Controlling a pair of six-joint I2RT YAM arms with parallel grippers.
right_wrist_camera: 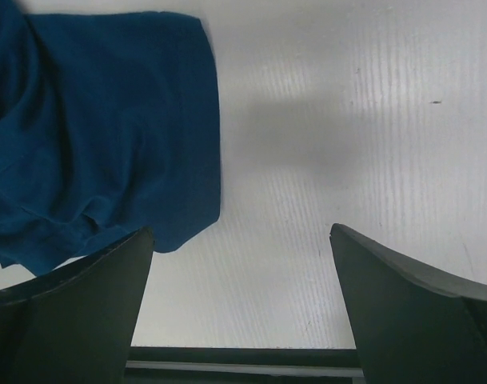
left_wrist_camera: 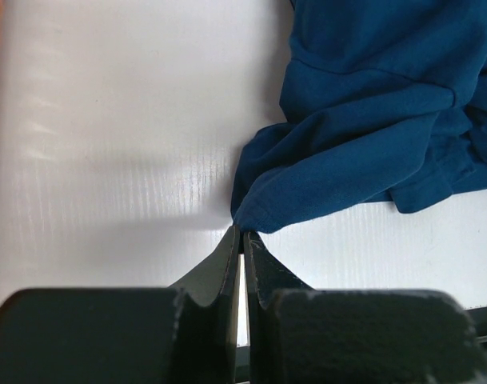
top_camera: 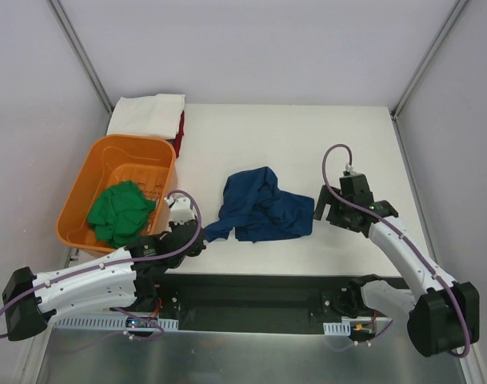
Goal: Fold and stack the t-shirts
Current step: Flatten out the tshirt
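Loosely crumpled navy blue t-shirt point(top_camera: 261, 206), bunched in uneven folds.

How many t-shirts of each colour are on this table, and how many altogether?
Navy blue t-shirt: 1
Green t-shirt, in the orange tub: 1
White t-shirt: 1
Red t-shirt, only an edge showing: 1
Total: 4

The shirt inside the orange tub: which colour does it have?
The shirt is green; the top external view shows it best.
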